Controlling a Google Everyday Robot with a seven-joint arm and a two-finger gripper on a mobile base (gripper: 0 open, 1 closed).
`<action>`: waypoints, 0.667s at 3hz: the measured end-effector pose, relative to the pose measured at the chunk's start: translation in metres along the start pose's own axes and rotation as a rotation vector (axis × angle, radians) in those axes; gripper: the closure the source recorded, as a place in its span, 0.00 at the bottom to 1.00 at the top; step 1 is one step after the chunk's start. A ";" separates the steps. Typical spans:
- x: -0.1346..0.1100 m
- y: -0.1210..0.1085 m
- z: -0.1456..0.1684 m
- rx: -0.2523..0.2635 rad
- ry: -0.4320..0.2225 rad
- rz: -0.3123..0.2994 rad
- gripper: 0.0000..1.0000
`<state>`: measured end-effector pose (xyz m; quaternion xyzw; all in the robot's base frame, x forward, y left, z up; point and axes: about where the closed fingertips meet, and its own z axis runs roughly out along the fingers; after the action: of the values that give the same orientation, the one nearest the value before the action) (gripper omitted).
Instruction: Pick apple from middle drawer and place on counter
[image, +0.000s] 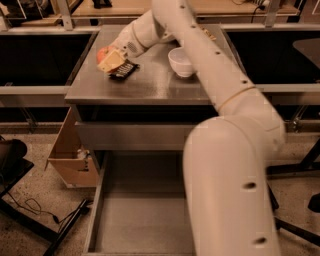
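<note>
At the bench's left edge, toward the rear corner, the apple sits tight against the hand, low over the steel. The hand is clamped on it; I cannot tell whether the fruit rests on the surface.

The risk is a roll. A round apple released this near the left edge, or dropped from any height, could run off and fall toward the cardboard box on the floor below.

Right of the hand stands a white bowl, near the arm. A careless pull-back could knock it. Under the front edge the open drawer shows no apple, its right side hidden by the arm.
</note>
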<state>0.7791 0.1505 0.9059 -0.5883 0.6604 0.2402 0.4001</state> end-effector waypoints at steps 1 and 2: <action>-0.018 -0.043 0.037 0.095 0.008 0.021 1.00; -0.050 -0.102 0.004 0.304 -0.058 0.050 1.00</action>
<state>0.8784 0.1629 0.9602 -0.4970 0.6919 0.1643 0.4972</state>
